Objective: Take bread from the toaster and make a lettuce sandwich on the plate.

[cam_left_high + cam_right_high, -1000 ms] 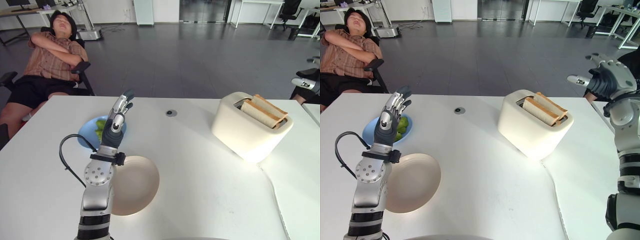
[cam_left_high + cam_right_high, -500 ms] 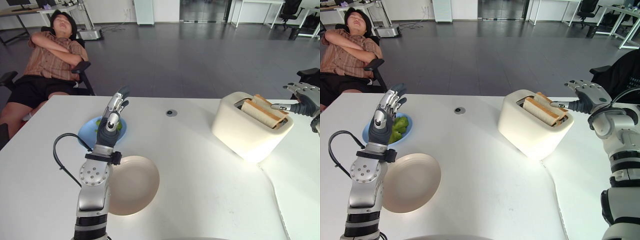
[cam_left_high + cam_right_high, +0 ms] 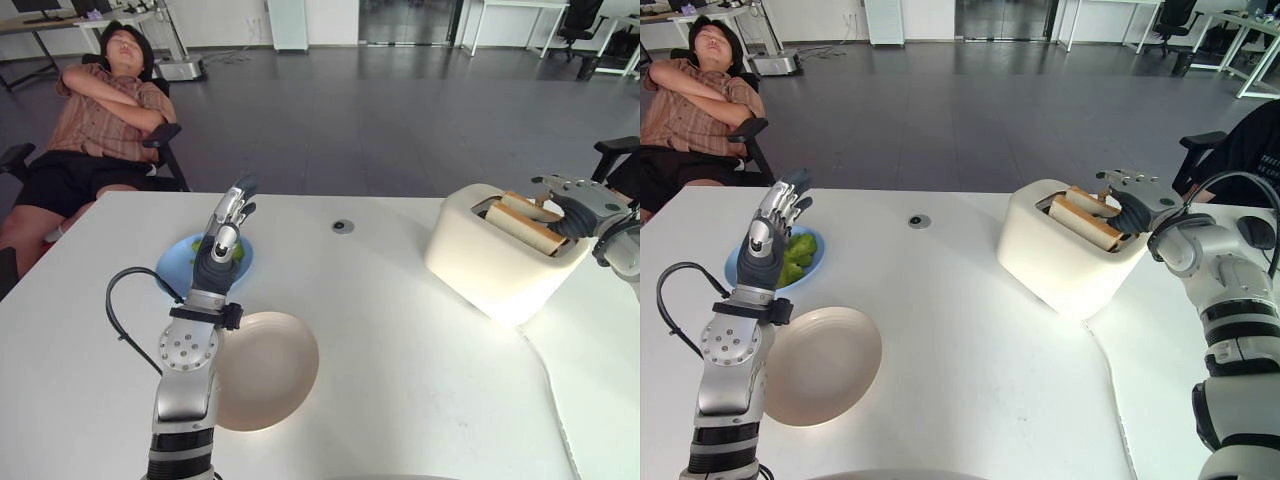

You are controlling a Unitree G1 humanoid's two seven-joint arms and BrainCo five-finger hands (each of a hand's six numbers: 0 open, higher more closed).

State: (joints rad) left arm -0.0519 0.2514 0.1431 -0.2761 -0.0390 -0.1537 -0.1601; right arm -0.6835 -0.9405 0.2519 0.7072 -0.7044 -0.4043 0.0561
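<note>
Right hand (image 3: 1132,203) has come in over the toaster (image 3: 1060,262)
Bread-removal step: its fingers are spread around the bread (image 3: 1080,216), which sits in the slots (no grip yet). Next, close and lift. Left hand (image 3: 770,226) straight-fingered, empty, by lettuce (image 3: 802,256).

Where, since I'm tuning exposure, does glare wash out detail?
Left eye view: the near face of the toaster and the table beside it blow out white. Right eye view: the same patch below the toaster, plus the near rim of the plate.

An open office: rolling chairs (image 3: 581,20) and desks (image 3: 515,5) line a wide grey floor (image 3: 350,120).
</note>
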